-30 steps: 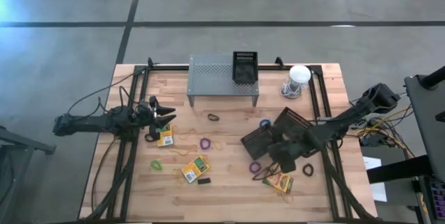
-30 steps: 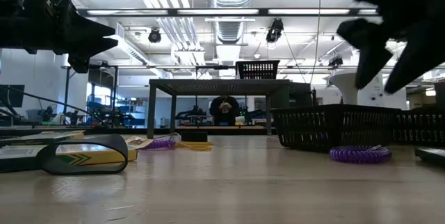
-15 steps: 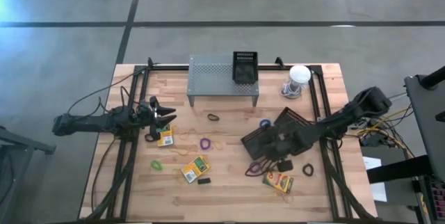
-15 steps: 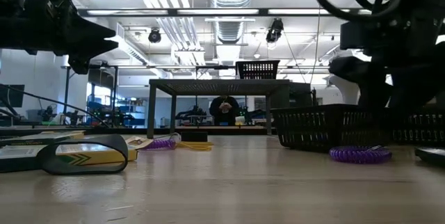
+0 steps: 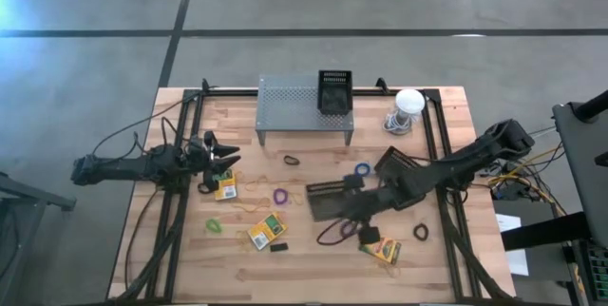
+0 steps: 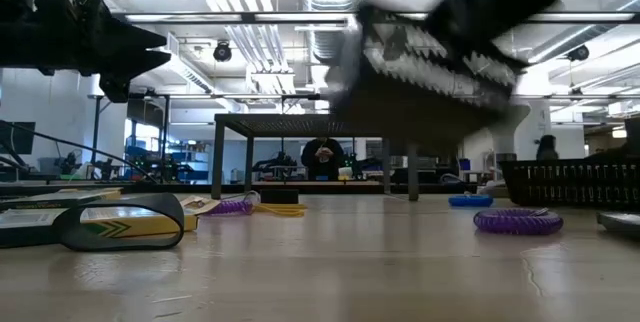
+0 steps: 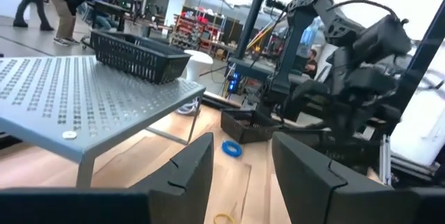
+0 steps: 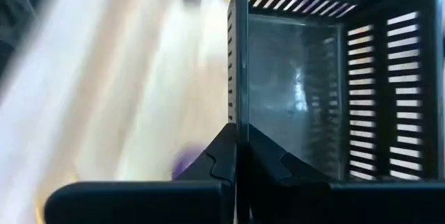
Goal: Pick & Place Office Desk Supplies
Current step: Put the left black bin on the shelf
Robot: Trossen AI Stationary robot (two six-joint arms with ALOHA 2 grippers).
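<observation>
Wood tabletop (image 5: 304, 263), workshop behind. My right gripper (image 8: 236, 156) clamped on wall of lattice basket (image 5: 334, 201), lifted mid-table. Judge it light, stiff, empty; rim pinch suits. Left gripper (image 7: 240, 175) apart, idle.

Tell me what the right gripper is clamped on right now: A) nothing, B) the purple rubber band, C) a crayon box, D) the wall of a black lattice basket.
D: in the right wrist view the right gripper pinches the thin wall of the black lattice basket, which is lifted off the table in the low view.
</observation>
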